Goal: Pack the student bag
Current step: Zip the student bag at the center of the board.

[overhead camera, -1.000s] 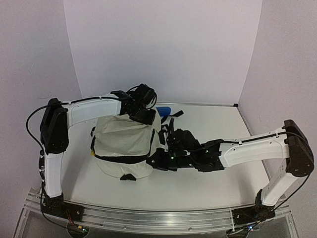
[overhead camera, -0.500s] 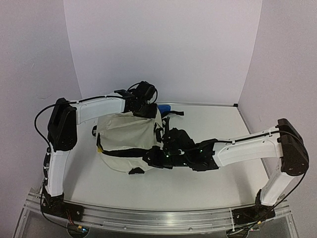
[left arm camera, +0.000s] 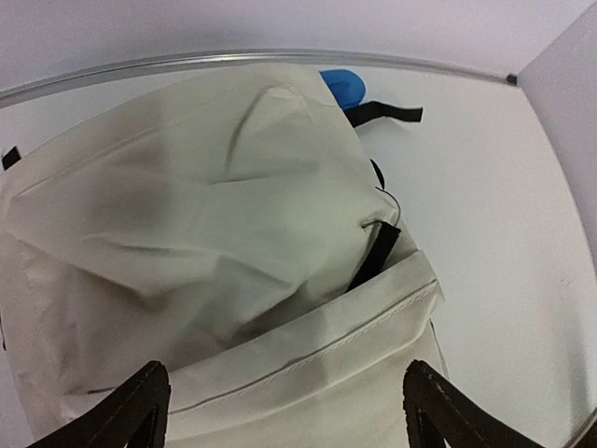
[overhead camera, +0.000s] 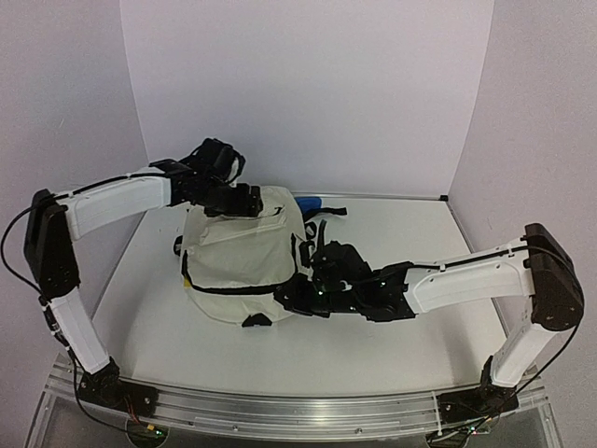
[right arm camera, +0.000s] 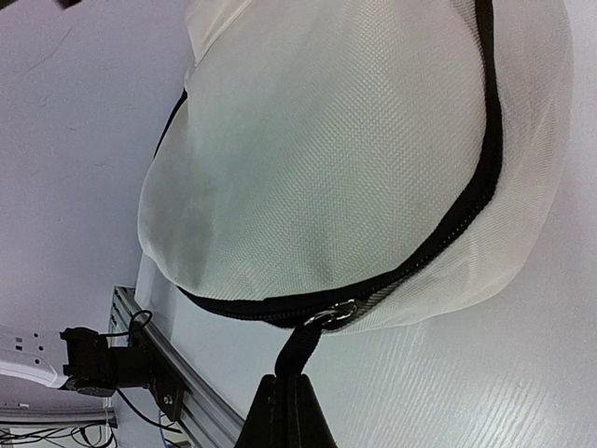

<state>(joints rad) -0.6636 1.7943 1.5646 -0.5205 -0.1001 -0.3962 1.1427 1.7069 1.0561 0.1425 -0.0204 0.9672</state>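
Observation:
The student bag (overhead camera: 238, 261), cream fabric with black zippers and straps, lies on the table's middle-left. My left gripper (overhead camera: 244, 201) hovers open over the bag's far top edge; in the left wrist view its fingers (left arm camera: 140, 401) stand wide apart above a cream seam of the bag (left arm camera: 187, 215), gripping nothing. My right gripper (overhead camera: 289, 297) sits at the bag's near right side. In the right wrist view this gripper (right arm camera: 289, 378) is shut on the black zipper pull tab (right arm camera: 303, 347), which hangs from the bag's black zipper (right arm camera: 448, 224).
A blue object (overhead camera: 308, 203) lies behind the bag by the back wall, also in the left wrist view (left arm camera: 343, 86). Loose black straps (overhead camera: 322, 224) trail to the bag's right. The aluminium rail (overhead camera: 280, 411) runs along the near edge.
My left gripper has opened and let go of the bag's top, and its arm has swung out to the left. The bag's top has settled. The right gripper has stayed put.

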